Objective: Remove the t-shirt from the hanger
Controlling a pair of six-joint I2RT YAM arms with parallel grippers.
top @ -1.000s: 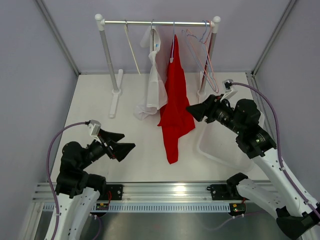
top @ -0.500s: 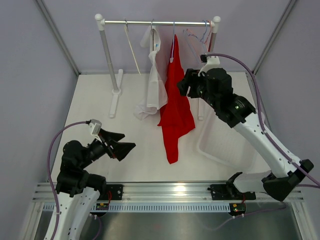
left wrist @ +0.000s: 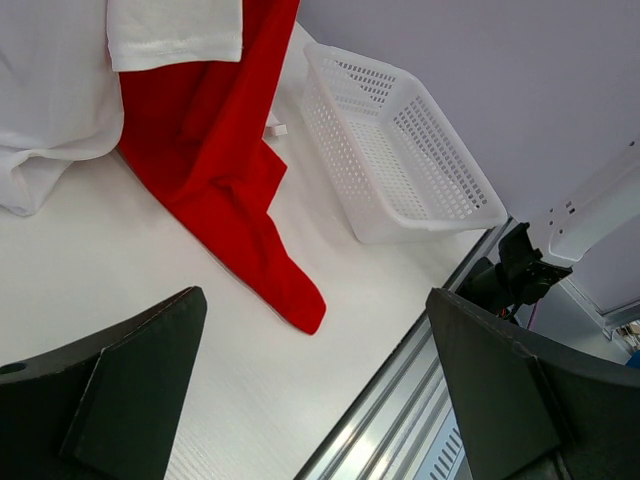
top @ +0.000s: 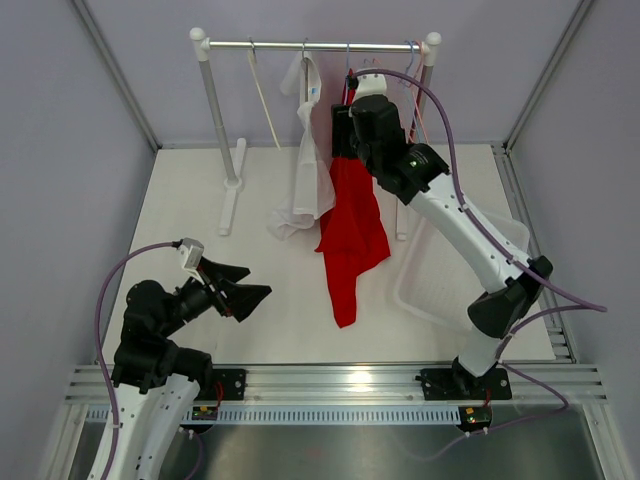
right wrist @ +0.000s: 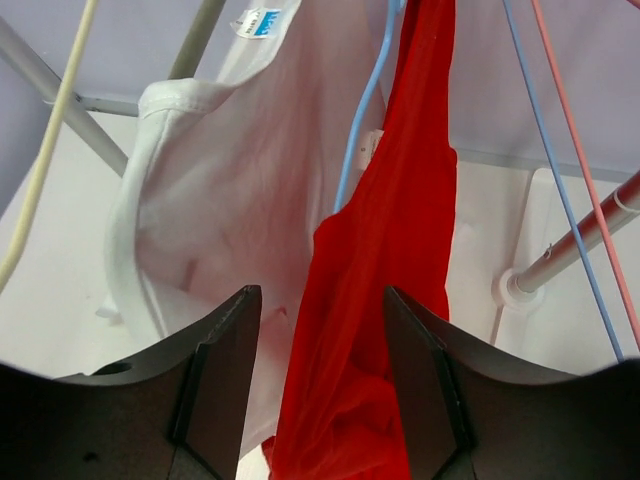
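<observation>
**Right end effector arrives at the hanging t-shirt**

View from the arms' side of the counter. The red t-shirt hangs from a blue hanger on the rail at 12 o'clock, with its hem trailing onto the counter toward the centre. It is fully on the hanger. A white garment hangs just beside it at 11 o'clock, and a white basket lies at 4 o'clock.

Within the last second the right arm has swung from beside the basket at 3 o'clock up to the rail. The right end effector now stands at the shirt's upper part, near the hanger. Its fingers are apart but narrowing, with red cloth in the gap, and no clamp on the fabric shows yet.

The left end effector has not moved. It waits at 8 o'clock, spread wide and holding nothing, well apart from the shirt.

Reading: the approach looks finished and the grasp is beginning, while drawing the shirt off the hanger is not yet done.
</observation>
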